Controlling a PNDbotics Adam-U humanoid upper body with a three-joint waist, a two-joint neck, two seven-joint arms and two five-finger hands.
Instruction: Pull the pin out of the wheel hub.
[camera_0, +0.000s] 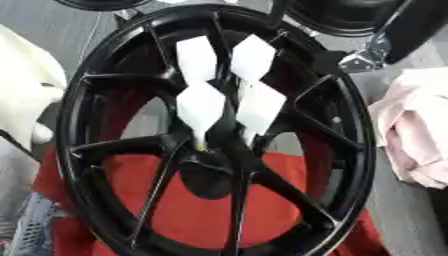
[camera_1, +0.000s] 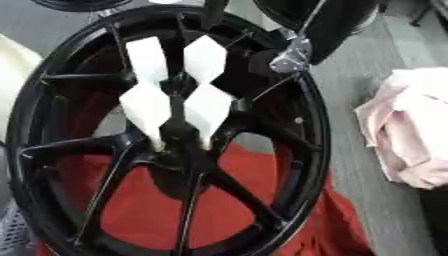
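A black spoked wheel (camera_0: 74, 100) fills both views, with its hub (camera_0: 210, 177) a little below the middle. Four white blocks stand on the hub. A small yellowish bit (camera_0: 201, 147) shows under one block; I cannot make out whether it is the pin. A black arm part with a silver joint (camera_1: 291, 56) sits at the upper right. My left hand shows in no view.
A red cloth (camera_0: 192, 215) lies under the wheel. A pink cloth (camera_0: 416, 135) lies on the grey floor at the right. A white bulky object (camera_0: 26, 85) stands at the left. Another black round part (camera_0: 350, 15) is at the top right.
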